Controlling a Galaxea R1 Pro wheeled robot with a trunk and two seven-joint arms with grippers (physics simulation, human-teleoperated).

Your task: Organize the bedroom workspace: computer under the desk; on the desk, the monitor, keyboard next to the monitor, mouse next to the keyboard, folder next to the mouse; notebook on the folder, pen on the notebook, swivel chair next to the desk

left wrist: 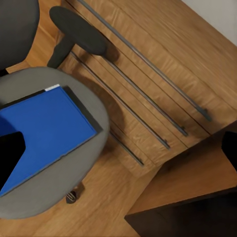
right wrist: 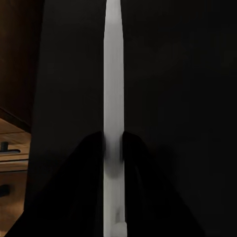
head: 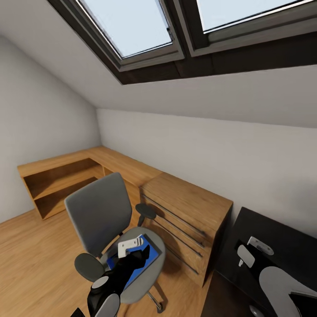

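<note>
I am in an attic bedroom with skylights in the sloped ceiling, white walls, a wood floor [head: 31, 264] and a long low light-wood bench [head: 66, 176] running round the corner. My left gripper [head: 130, 247], at the lower middle of the head view, hangs right over the flat bright blue folder [left wrist: 47, 131]; whether it is parted or closed I cannot tell. My right gripper [right wrist: 113, 148] sits at the lower right over the glossy black desk top [head: 286, 237], its dark fingers pinched on a thin pale upright strip [right wrist: 113, 74] that I cannot identify. The folder lies flat on the grey padded seat of the swivel chair [head: 99, 209], directly under the left gripper, with a dark edge along one side that may be the notebook. I judge the folder light, thin and a little flexible, likely to slide on the padding, so I would pinch it at an exposed edge near a corner. A wooden drawer cabinet [head: 189, 211] stands between chair and desk.
</note>
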